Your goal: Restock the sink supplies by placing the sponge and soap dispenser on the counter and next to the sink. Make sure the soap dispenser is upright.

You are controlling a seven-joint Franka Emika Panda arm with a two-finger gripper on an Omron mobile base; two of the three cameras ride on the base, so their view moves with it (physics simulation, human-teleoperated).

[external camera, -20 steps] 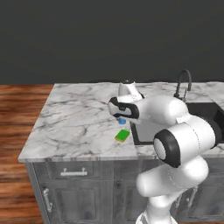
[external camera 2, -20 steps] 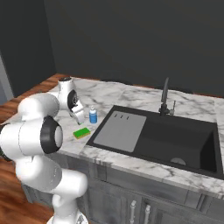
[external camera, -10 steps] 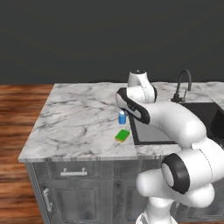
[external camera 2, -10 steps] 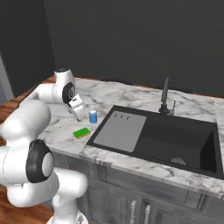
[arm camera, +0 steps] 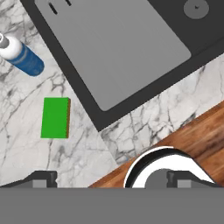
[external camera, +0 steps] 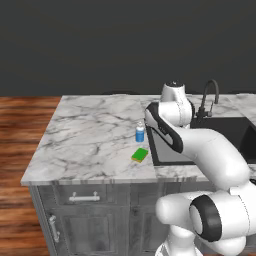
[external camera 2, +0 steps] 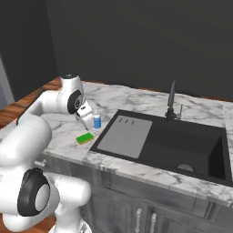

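The blue soap dispenser [external camera: 140, 133] [external camera 2: 97, 121] [arm camera: 21, 56] stands upright on the white marble counter [external camera: 90, 140] [external camera 2: 113, 102], just left of the black sink [external camera: 222, 137] [external camera 2: 182, 145] [arm camera: 78, 83]. In front of it the green sponge [external camera: 140, 154] [external camera 2: 84, 138] [arm camera: 55, 117] lies flat near the sink's left rim. My gripper [external camera 2: 86, 119] [arm camera: 113, 177] hangs above and beside both, open, with nothing between its fingers. In the hand view I look down on both things from some height.
A dark gooseneck faucet [external camera: 210, 97] [external camera 2: 172, 98] rises behind the basin, and a grey drain tray [external camera 2: 124, 135] [arm camera: 118, 48] fills the sink's left half. Wood floor [arm camera: 192, 131] shows past the counter's front edge. Bare marble stretches to the left.
My hand has lifted off the soap dispenser and the arm has swung up and toward the sink side. The bottle and the sponge have stayed where they were.
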